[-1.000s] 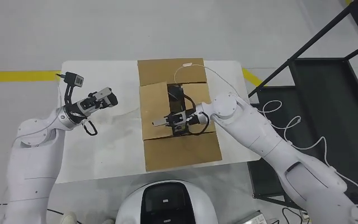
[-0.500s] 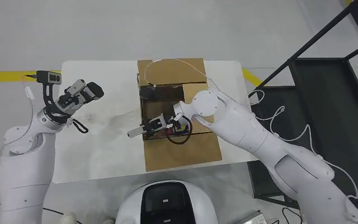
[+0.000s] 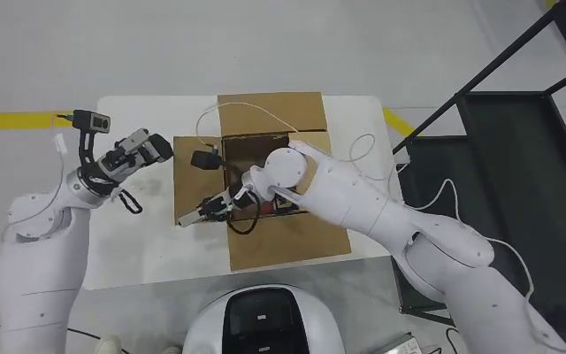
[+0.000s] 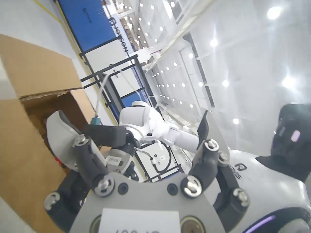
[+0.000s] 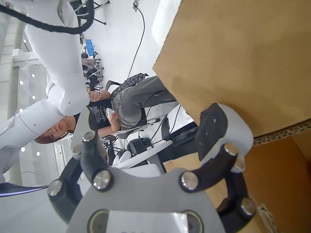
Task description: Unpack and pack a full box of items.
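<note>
— What has moved?
— My right gripper [image 3: 196, 213] has swung across the box [image 3: 265, 159] toward my left side. The left flap [image 3: 196, 168], folded shut a moment ago, now lies out flat over the table [image 3: 150, 248].
— And its fingers?
— Spread wide, with nothing between them. One pad [image 5: 211, 132] sits right by the flap's corrugated edge.
— Your left gripper [image 3: 157, 147]?
— It hangs above the table, just beside that flap. Its fingers are wide apart too, and it is empty.
— Where's the box?
— Mid-table, open, with its far and near flaps laid outward.
</note>
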Controlling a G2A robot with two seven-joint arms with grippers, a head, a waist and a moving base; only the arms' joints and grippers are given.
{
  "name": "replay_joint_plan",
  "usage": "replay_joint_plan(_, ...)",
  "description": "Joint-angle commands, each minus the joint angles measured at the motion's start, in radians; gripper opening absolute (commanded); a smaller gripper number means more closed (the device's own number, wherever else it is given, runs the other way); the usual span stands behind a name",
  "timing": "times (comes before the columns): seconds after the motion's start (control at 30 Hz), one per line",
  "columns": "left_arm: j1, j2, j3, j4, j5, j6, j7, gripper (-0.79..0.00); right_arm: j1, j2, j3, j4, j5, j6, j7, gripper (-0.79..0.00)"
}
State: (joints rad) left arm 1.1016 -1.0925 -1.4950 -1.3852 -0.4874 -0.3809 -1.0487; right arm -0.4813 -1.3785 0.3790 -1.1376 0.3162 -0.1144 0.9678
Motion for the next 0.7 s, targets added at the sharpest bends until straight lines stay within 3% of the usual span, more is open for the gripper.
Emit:
replay_joint_plan(0.0, -0.019, -0.006, 0.039, 0.036, 0.040, 0.023, 0.053, 0.000, -0.007, 0.005, 0.018, -0.004, -0.001, 0.003, 0.000, 0.000)
replay_joint_plan(0.13, -0.051, -0.012, 0.073, 0.117, 0.059, 0.039, 0.099, 0.000, -0.046, 0.041, 0.083, -0.038, -0.016, -0.007, 0.012, 0.000)
replay_joint_plan(0.27, -0.068, -0.014, 0.084, 0.162, 0.065, 0.040, 0.118, 0.000, -0.115, 0.103, 0.190, -0.123, -0.051, -0.005, 0.027, 0.000)
replay_joint_plan(0.47, -0.073, -0.012, 0.093, 0.181, 0.097, 0.041, 0.121, 0.000, -0.292, 0.213, 0.429, -0.343, -0.127, 0.031, 0.041, 0.000)
replay_joint_plan(0.67, -0.072, -0.010, 0.111, 0.195, 0.155, 0.050, 0.140, 0.000, -0.469, 0.281, 0.631, -0.525, -0.168, 0.055, 0.052, 0.000)
